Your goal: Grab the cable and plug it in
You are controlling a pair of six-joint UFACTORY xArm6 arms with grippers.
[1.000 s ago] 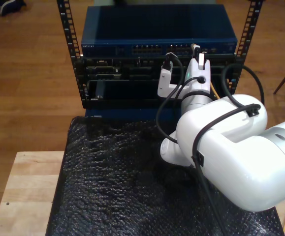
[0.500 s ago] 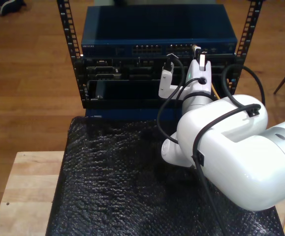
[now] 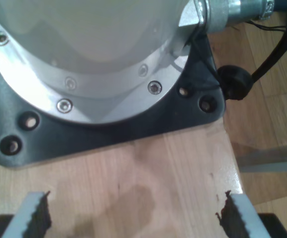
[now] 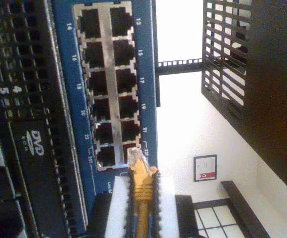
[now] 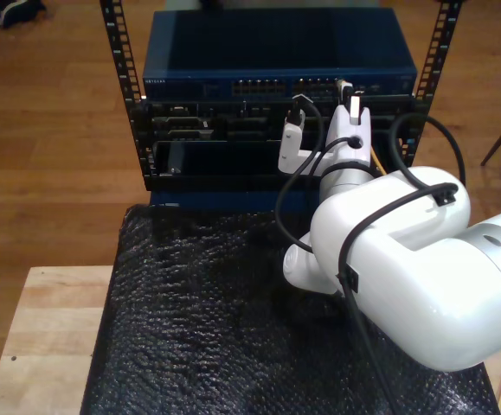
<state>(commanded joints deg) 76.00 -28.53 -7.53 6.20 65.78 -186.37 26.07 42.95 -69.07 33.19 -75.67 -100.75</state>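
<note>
Yellow-orange cable (image 4: 142, 198) clamped between the white pads (image 4: 117, 208) of my second gripper (image 4: 142, 210), its clear plug (image 4: 135, 159) right at the bottom edge of the port block on the blue switch (image 4: 148, 74), by the port marked 23; can't tell if it's seated. Exterior view: that arm reaches to the switch (image 5: 280, 52) at the rack top, gripper (image 5: 347, 93) at the port row. My first gripper (image 3: 133, 215) spread wide with nothing between its jaws, over a wooden surface (image 3: 148, 183) beside a black base plate (image 3: 193, 106).
</note>
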